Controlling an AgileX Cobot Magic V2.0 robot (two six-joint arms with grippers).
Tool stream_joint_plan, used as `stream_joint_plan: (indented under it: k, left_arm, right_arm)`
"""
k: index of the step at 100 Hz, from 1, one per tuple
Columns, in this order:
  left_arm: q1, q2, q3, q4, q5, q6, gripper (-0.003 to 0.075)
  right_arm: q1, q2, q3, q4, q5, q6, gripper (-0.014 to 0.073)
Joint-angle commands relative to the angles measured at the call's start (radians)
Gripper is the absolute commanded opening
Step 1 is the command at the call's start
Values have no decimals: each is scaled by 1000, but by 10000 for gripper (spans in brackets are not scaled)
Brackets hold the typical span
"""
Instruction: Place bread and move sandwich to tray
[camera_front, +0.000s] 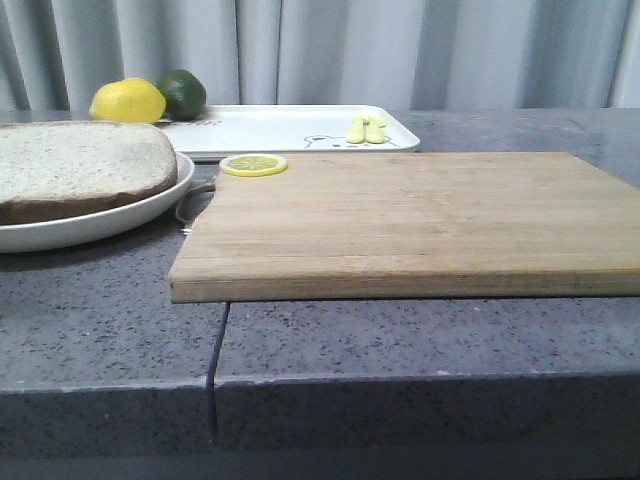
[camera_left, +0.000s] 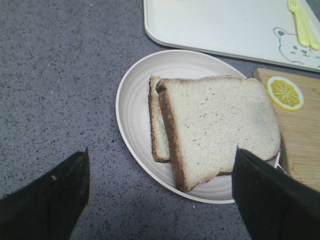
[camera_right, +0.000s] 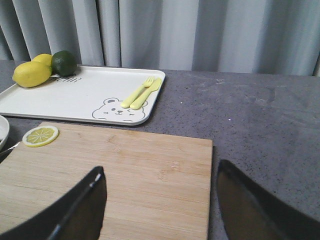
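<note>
On plate (camera_left: 131, 100): two bread (camera_left: 220, 125) slices | board (camera_front: 420, 220): lemon slice (camera_front: 253, 164) | both jaws apart, empty

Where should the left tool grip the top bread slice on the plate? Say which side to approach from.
Grip the top bread slice across its crust edges, coming from above. It lies flat over the lower slice on the plate, and the left tool, open, is still short of and above it.
</note>
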Motion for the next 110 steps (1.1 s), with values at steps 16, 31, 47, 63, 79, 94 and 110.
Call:
stream_joint_plan:
  k: [16,31,47,63,79,94,110]
  left_arm:
    - [5,145,-33,-4,-144,-46,546]
    - [5,205,-33,-4,-182,-46,546]
    - [28,259,-33,-4,-213,-67,546]
    - [70,284,-33,-4,-217,-67,546]
    - [73,297,-33,-4,-224,-67,546]
    - [73,326,-33,-4,-228,-67,546]
    - [73,368,-33,-15,-238,-67,546]
  right_arm:
    - [-8,3,-27,-9,-60,-1,480]
    - [-8,3,-27,-11,-60,-1,480]
    - [-8,3,-27,-14,-60,-1,480]
    - [-8,3,-27,-18,-60,-1,480]
    - [-8,3,-27,-18,-63,-1,480]
    - [-8,3,-27,-18,-67,-1,480]
    - [-8,3,-27,-18,-67,-1,480]
